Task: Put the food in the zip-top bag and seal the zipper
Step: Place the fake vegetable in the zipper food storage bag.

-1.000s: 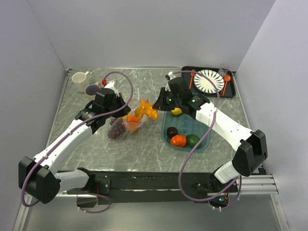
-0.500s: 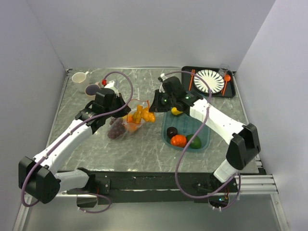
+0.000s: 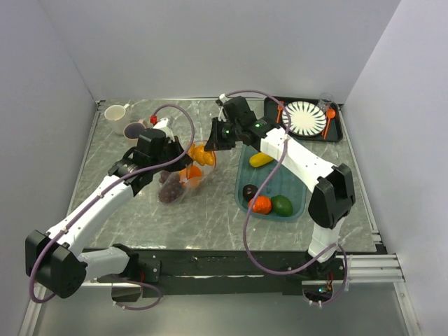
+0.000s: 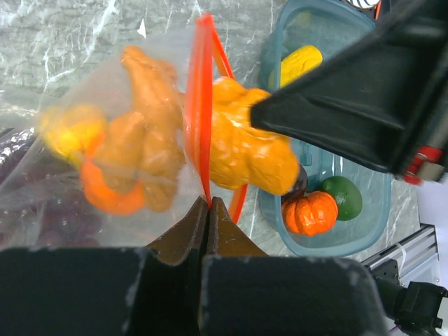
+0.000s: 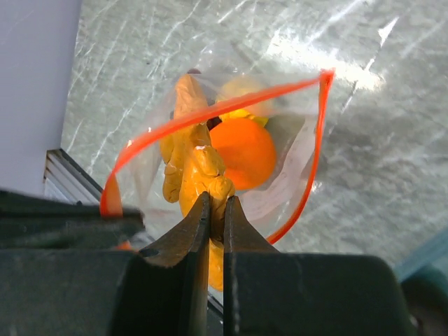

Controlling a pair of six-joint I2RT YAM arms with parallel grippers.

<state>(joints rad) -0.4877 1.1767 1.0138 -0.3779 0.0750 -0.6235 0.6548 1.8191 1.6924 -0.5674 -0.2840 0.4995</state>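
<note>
The partly filled zip-top bag (image 3: 183,176) is pinched on the worktop (image 3: 210,210) at its unsealed zipper (image 5: 210,112) by the left pincer (image 4: 208,203), a knobbly orange food (image 5: 203,175) is clamped at its mouth by the right pincer (image 5: 215,203), and four pieces (image 3: 281,205) are left in the tray (image 3: 299,199).

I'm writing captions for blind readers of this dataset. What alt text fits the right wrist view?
The right gripper pinches a knobbly orange toy food at the open mouth of the clear zip-top bag, whose orange-red zipper gapes in a loop. Inside the bag lie a round orange fruit and a yellow piece; grey marbled table beneath.
</note>
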